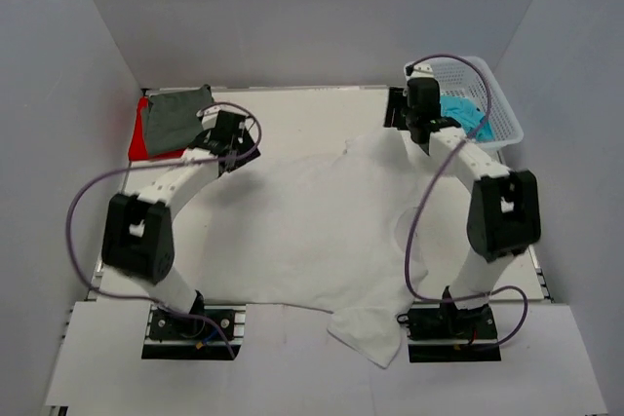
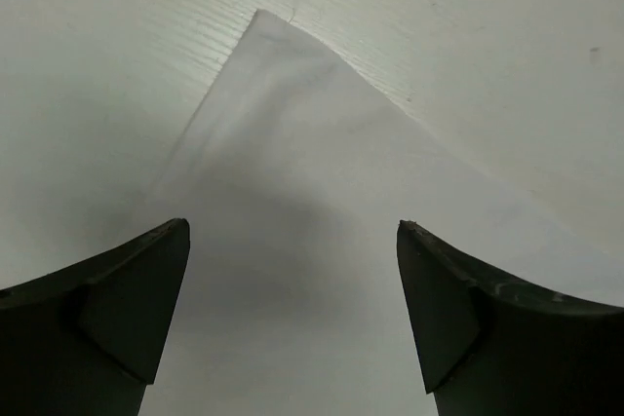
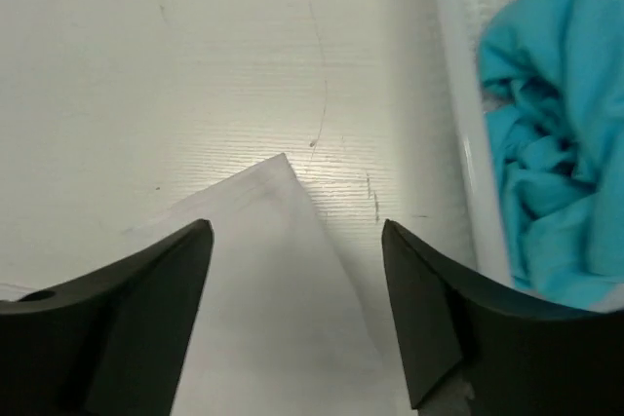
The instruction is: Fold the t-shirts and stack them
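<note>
The left pincer (image 2: 291, 233) is apart and empty over one corner of the white t-shirt (image 1: 292, 231), which lies spread on the surface (image 1: 322, 109). The right pincer (image 3: 297, 231) is also apart, over another corner. Just right of it, the turquoise t-shirt (image 3: 546, 172) lies in the basket (image 3: 456, 94).

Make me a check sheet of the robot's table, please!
Surface: white table, partly covered by cloth.
Job's things: white t-shirt spread flat in the middle; grey-green t-shirt folded on the red t-shirt, far left; turquoise t-shirt crumpled in the basket.
Clutter: only the basket, far right.
End effectors: left end effector open above a white t-shirt corner; right end effector open above another corner.
Cables: purple cables loop beside each arm.
Surroundings: plain grey walls.
</note>
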You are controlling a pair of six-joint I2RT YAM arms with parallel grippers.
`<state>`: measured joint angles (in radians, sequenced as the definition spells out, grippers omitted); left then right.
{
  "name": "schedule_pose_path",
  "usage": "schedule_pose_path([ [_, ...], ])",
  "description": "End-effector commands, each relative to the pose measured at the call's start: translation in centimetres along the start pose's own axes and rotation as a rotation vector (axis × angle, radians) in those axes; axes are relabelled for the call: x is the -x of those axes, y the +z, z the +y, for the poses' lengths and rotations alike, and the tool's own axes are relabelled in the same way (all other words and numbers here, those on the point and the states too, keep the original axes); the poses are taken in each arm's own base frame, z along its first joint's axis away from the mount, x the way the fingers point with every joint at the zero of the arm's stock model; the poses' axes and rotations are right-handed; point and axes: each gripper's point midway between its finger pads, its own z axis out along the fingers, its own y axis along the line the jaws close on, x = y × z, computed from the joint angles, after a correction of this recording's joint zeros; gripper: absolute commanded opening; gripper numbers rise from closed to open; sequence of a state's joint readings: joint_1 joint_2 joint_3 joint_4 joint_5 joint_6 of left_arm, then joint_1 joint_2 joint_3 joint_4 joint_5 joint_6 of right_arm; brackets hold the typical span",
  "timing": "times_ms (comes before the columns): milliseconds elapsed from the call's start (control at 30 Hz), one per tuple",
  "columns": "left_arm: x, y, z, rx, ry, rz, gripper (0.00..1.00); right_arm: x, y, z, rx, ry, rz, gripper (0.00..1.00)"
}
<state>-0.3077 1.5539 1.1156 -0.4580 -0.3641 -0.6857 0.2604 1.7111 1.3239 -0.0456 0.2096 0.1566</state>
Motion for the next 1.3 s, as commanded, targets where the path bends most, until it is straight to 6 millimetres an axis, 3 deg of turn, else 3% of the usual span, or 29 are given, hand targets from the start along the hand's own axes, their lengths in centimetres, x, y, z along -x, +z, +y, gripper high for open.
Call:
schedule_pose_path([
  [0, 3.8, 0.9, -1.7, 0.057, -0.014, -0.043, 0.99, 1.8, 2.4, 0.2, -0.005, 0.004, -0.013, 0.79],
  [67, 3.8, 2.1, -1.5, 0.096, -0.005, -0.024, 0.99, 0.6, 3.7, 0.7, 0.001, -0.012, 0.044, 0.9],
  [167, 3.5, 2.7, -2.1, 0.083, 0.01, 0.002, 0.99, 0.5, 3.7, 1.1, 0.024, -0.04, 0.058, 0.9],
  [333, 2.4, 2.3, -2.8, 0.001, 0.026, 0.027, 0.99, 1.7, 0.0, 3.0, 0.106, -0.05, 0.04, 0.9],
  [433, 0.7, 2.4, -3.9, -0.058, 0.078, 0.061, 0.99, -0.7, -2.1, 3.2, 0.088, 0.032, 0.145, 0.9],
  [500, -1.5, 3.5, -3.4, -0.037, 0.101, 0.134, 0.99, -4.2, -3.9, 2.9, 0.067, 0.087, 0.239, 0.9],
  [533, -2.4, 3.8, -2.7, -0.014, 0.126, 0.166, 0.99, -6.9, -4.3, 2.6, 0.057, 0.091, 0.297, 0.9],
  [567, -2.4, 4.0, -2.8, -0.012, 0.127, 0.168, 0.99, -7.9, -4.7, 2.6, 0.048, 0.11, 0.313, 0.9],
  [600, -3.1, 4.2, -2.6, -0.005, 0.134, 0.192, 0.99, -11.4, -5.5, 1.7, 0.016, 0.114, 0.377, 0.9],
  [733, -4.5, 5.7, -1.8, 0.042, 0.154, 0.229, 0.99, -16.1, -6.4, 0.2, -0.052, 0.119, 0.477, 0.9],
  [800, -5.0, 6.4, -1.3, 0.066, 0.145, 0.249, 0.99, -17.7, -6.5, 0.4, -0.041, 0.117, 0.511, 0.9],
  [1000, -7.3, 9.3, -0.5, 0.119, 0.139, 0.318, 0.99, -19.2, -4.1, 0.3, -0.057, 0.092, 0.569, 0.9],
  [1033, -6.9, 9.5, -0.9, 0.119, 0.139, 0.318, 0.99, -18.6, -3.1, 0.5, -0.061, 0.087, 0.564, 0.9],
  [1067, -7.1, 9.6, -0.8, 0.131, 0.145, 0.334, 0.99, -19.5, -2.5, 0.4, -0.07, 0.077, 0.589, 0.9],
  [1100, -6.8, 10.2, -1.3, 0.127, 0.143, 0.328, 0.99, -17.9, -1.4, 0.6, -0.067, 0.082, 0.552, 0.9],
  [1133, -6.7, 10.5, -1.6, 0.129, 0.144, 0.33, 0.99, -19.3, -0.2, 0.1, -0.1, 0.078, 0.584, 0.9],
  [1167, -6.7, 10.6, -1.7, 0.134, 0.146, 0.337, 0.99, -19.1, 0.4, -0.2, -0.116, 0.072, 0.583, 0.9],
  [1200, -5.1, 11.0, -2.5, 0.121, 0.13, 0.314, 0.99, -19.7, 1.2, -0.2, -0.132, 0.066, 0.602, 0.9],
  [1233, -5.6, 11.8, -2.5, 0.134, 0.136, 0.329, 0.99, -16.7, 2.7, -0.3, -0.156, 0.066, 0.548, 0.9],
  [1267, -5.2, 12.1, -1.9, 0.161, 0.134, 0.339, 0.99, -18.5, 3.9, -0.6, -0.175, 0.05, 0.597, 0.9],
])
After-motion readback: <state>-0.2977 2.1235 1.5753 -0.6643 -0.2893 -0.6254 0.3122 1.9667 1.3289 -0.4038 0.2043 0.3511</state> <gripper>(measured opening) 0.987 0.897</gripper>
